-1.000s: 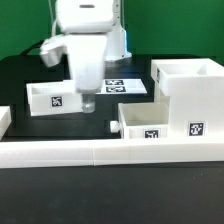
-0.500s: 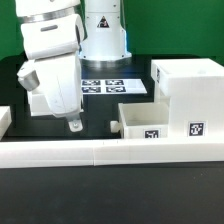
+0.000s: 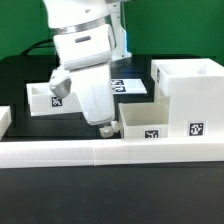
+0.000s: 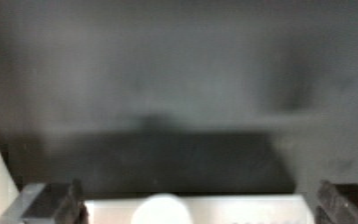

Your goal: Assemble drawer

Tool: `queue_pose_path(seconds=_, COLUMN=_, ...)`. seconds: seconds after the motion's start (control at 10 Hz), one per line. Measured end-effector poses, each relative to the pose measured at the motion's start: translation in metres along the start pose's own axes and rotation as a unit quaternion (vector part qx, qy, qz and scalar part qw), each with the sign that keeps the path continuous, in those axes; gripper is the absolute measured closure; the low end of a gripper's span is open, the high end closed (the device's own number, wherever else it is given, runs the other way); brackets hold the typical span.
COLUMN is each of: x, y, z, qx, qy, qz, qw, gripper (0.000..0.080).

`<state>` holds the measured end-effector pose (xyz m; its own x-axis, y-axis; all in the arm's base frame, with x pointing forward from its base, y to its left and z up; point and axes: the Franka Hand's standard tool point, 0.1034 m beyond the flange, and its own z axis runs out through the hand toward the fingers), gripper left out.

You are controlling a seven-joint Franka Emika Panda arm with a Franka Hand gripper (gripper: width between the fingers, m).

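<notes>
The tall open-fronted box housing (image 3: 189, 92) stands at the exterior view's right. One knobbed tray (image 3: 147, 122) sits in front of it, its knob facing left. A second tray (image 3: 37, 98) is at the left, partly hidden by my arm. My gripper (image 3: 103, 128) hangs low just left of the front tray's knob. The wrist view is blurred. In it my gripper (image 4: 202, 205) has its fingers (image 4: 59, 202) wide apart, open and empty. A white edge (image 4: 247, 212) lies between them over the dark table.
A long low white border rail (image 3: 90, 153) runs along the front. The marker board (image 3: 128, 87) lies behind my arm. The robot base stands at the back.
My arm swung from the left tray toward the exterior view's right. It now sits lower, beside the front tray's knob. The parts have not moved.
</notes>
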<state>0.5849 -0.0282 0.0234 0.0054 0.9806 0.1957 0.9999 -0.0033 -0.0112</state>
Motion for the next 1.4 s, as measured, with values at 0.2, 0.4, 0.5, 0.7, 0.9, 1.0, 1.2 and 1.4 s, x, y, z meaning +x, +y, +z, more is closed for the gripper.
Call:
queue_pose_path(seconds=0.2, x=0.003, y=0.002, z=0.000, qx=-0.004, qy=-0.006, qz=-0.002, qw=1.000, gripper=0.0151)
queue_pose_path(seconds=0.4, x=0.002, y=0.002, z=0.000, qx=-0.004, qy=-0.006, qz=-0.001, qw=1.000, gripper=0.0151)
queue_pose_path(seconds=0.5, x=0.001, y=0.002, z=0.000, qx=-0.004, qy=-0.006, qz=0.000, qw=1.000, gripper=0.0151)
queue_pose_path(seconds=0.7, x=0.008, y=0.002, z=0.003, qx=-0.004, qy=-0.002, qz=-0.005, qw=1.000, gripper=0.0151)
queue_pose_path(seconds=0.9, x=0.015, y=0.004, z=0.006, qx=-0.005, qy=0.001, qz=-0.007, qw=1.000, gripper=0.0151)
queue_pose_path(seconds=1.0, x=0.019, y=0.005, z=0.007, qx=-0.008, qy=0.002, qz=-0.010, qw=1.000, gripper=0.0151)
queue_pose_path(seconds=1.2, x=0.035, y=0.006, z=0.008, qx=-0.005, qy=0.007, qz=-0.001, qw=1.000, gripper=0.0151)
queue_pose_path(seconds=1.4, x=0.052, y=0.010, z=0.008, qx=-0.007, qy=0.006, qz=-0.008, qw=1.000, gripper=0.0151)
